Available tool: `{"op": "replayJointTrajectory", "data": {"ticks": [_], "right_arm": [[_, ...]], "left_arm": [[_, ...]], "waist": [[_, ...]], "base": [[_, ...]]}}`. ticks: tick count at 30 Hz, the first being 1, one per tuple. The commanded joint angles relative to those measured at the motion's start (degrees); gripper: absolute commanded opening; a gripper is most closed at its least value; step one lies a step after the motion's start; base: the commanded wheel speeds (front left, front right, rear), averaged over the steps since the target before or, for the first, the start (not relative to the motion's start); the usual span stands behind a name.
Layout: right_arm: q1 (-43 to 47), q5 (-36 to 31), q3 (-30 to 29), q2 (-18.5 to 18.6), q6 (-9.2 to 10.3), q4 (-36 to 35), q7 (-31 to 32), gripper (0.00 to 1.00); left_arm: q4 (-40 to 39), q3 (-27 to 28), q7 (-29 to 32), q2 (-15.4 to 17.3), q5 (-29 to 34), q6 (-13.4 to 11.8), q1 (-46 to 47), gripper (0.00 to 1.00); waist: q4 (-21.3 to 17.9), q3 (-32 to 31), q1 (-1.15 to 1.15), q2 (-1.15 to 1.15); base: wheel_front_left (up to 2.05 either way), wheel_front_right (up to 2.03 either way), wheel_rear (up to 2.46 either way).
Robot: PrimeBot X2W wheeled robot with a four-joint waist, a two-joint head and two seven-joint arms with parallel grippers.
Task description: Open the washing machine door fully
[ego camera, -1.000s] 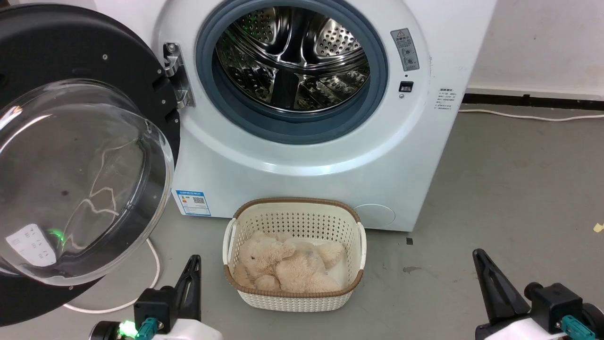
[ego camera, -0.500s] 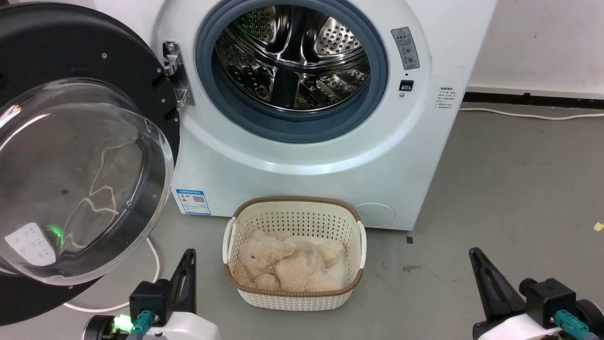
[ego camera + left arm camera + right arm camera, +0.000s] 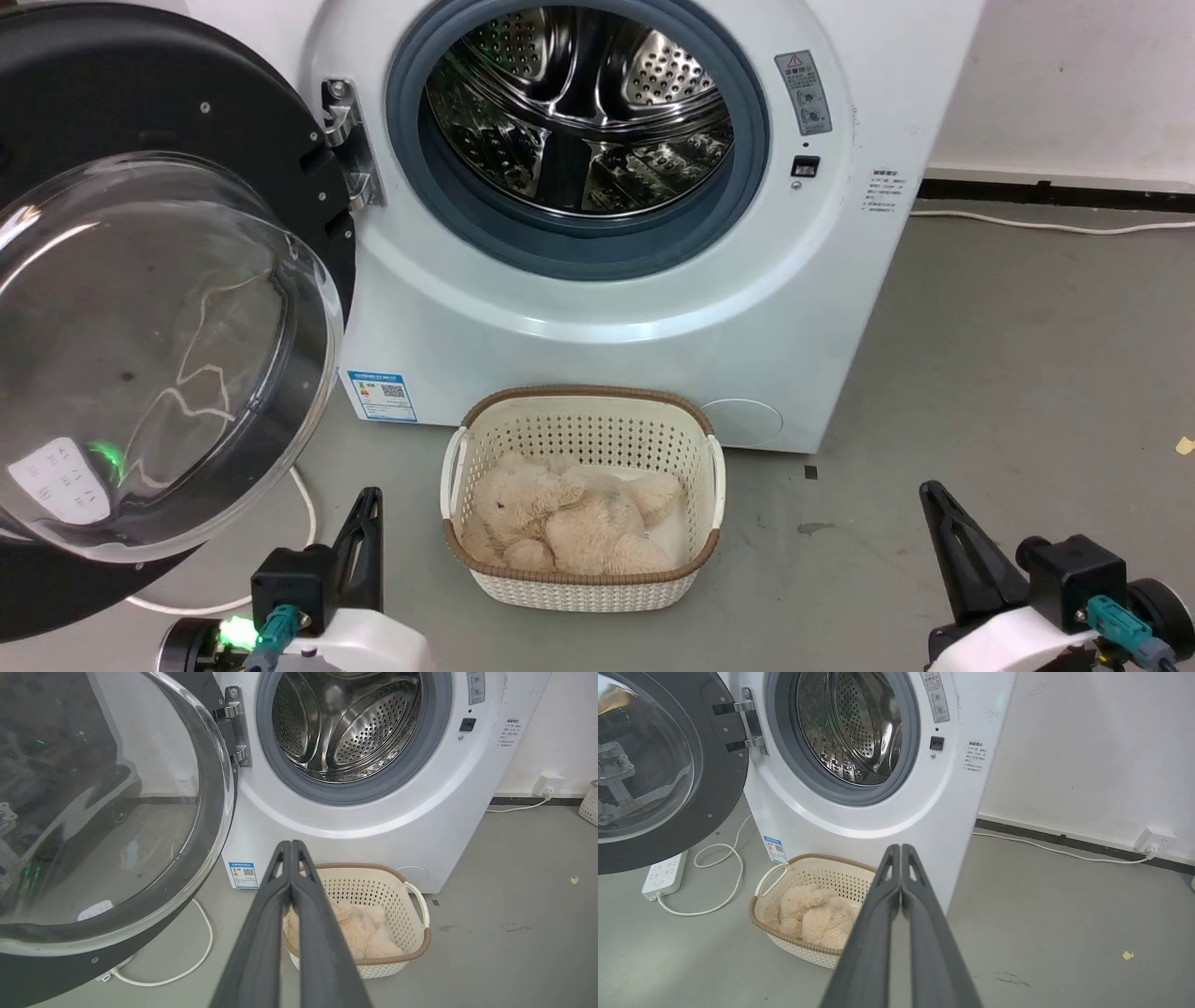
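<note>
The washing machine door point(image 3: 112, 112), glossy black with a bulging glass window point(image 3: 159, 355), stands swung wide to the left on its hinge point(image 3: 345, 140). It leaves the steel drum point(image 3: 579, 103) of the white washing machine point(image 3: 597, 308) exposed. My left gripper point(image 3: 372, 495) is low at the lower left, shut on nothing, just right of the door's lower rim. My right gripper point(image 3: 929, 490) sits at the lower right, shut and empty, well away from the door. Both wrist views show the door point(image 3: 93, 812) point(image 3: 654, 765) open and the closed fingers point(image 3: 290, 845) point(image 3: 900, 848) touching tip to tip.
A cream woven basket point(image 3: 583, 411) holding a beige plush toy point(image 3: 560, 518) stands on the grey floor before the machine, between my grippers. A white cable point(image 3: 299, 523) and power strip point(image 3: 663, 872) lie under the door. The wall point(image 3: 1074, 75) rises at right.
Both grippers have drifted slightly left and up in the head view; the whole picture has shifted a little. The door has stayed wide open.
</note>
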State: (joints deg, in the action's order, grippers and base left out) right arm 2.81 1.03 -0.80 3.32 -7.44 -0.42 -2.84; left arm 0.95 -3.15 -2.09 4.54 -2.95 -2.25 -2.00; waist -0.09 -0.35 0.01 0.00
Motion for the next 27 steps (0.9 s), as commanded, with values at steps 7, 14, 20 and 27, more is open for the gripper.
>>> {"op": "replayJointTrajectory", "data": {"ticks": [7, 14, 20, 27], "right_arm": [[-1.68, -0.47, 0.33, -0.36, -0.04, 0.25, 0.98, 0.0], [-2.32, -0.78, 0.6, -0.41, -0.04, 0.35, 2.03, 0.0], [-2.75, -1.0, 0.77, -0.44, -0.04, 0.41, 2.74, 0.0], [-2.81, -1.03, 0.8, -0.45, -0.05, 0.42, 2.84, 0.0]], "left_arm": [[-0.49, 1.11, 0.7, -0.58, 1.27, 0.87, 1.43, 0.0], [-0.75, 2.26, 1.49, -1.2, 2.22, 1.65, 1.75, 0.0], [-0.93, 3.04, 2.02, -1.61, 2.86, 2.17, 1.97, 0.0], [-0.95, 3.15, 2.09, -1.67, 2.95, 2.25, 2.0, 0.0]], "waist": [[0.03, 0.11, 0.0, 0.0], [0.06, 0.24, -0.01, 0.0], [0.09, 0.33, -0.01, 0.0], [0.09, 0.35, -0.01, 0.0]], "base": [[0.0, 0.0, 0.0], [0.0, 0.0, 0.0], [0.0, 0.0, 0.0], [0.0, 0.0, 0.0]]}}
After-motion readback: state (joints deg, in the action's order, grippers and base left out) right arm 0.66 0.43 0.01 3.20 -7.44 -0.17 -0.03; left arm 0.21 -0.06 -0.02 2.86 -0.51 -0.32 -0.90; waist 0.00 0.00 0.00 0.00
